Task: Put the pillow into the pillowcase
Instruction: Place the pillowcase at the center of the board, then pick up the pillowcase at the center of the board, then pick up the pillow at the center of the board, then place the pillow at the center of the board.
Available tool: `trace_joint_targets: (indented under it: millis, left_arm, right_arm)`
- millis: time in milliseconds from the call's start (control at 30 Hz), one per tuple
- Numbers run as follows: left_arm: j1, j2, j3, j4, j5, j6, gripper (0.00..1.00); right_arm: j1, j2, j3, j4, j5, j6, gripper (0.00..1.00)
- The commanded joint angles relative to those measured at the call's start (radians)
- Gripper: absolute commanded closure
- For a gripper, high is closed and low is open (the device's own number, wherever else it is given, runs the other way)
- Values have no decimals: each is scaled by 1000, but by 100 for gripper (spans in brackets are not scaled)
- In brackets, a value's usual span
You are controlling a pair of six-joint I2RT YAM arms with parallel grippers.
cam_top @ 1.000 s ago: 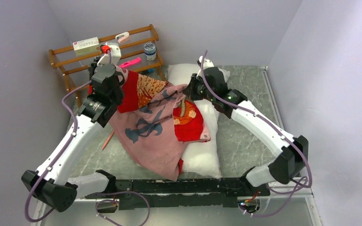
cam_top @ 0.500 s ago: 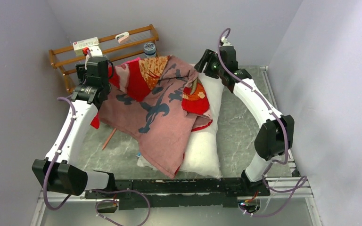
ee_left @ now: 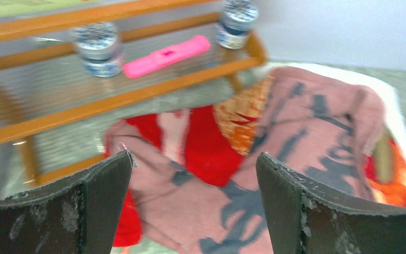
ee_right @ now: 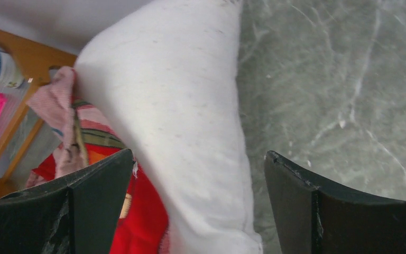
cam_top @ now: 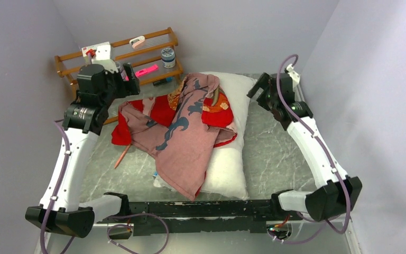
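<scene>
Two robot arms, the left arm [cam_top: 67, 159] and the right arm [cam_top: 319, 151], have glossy white link shells joined by chunky black joint housings. A thin mauve cable [cam_top: 58, 177] loops along each. A black base rail [cam_top: 206, 210] joins them. Their flat black fingers [ee_left: 306, 217] are scuffed with pale scratches.

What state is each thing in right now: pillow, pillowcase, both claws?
pillow: flat on the table, not inside the pillowcase.
pillowcase: crumpled, draped across the pillow, pale reverse showing.
left claw: open, holding nothing.
right claw: open, holding nothing.
</scene>
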Motion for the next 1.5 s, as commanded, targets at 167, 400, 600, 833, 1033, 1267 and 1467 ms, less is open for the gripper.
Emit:
trace_joint_targets:
  millis: [167, 400, 600, 833, 1033, 1267, 1467]
  left_arm:
    - [-153, -61, -241, 324, 572, -306, 9]
    - [-475, 25, -325, 421, 400, -308, 4]
    - [-553, 165, -329, 535, 366, -316, 9]
    - [-568, 370, -187, 571, 376, -328, 20]
    - [-568, 377, -70, 518, 211, -312, 91]
    - [-566, 353, 110, 398, -112, -184, 95]
    - [-556, 393, 227, 280, -242, -116, 95]
  right_arm:
    - [-35, -55, -303, 364, -323, 30, 1]
    - [-35, 20, -415, 535, -364, 109, 0]
    - [-33, 119, -448, 650, -480, 90, 14]
    - [-32, 130, -372, 588, -414, -4, 68]
    - [-33, 22, -210, 363, -159, -189, 100]
    - [-33, -50, 66, 38, 88, -447, 100]
    - [-33, -5, 228, -129, 225, -617, 100]
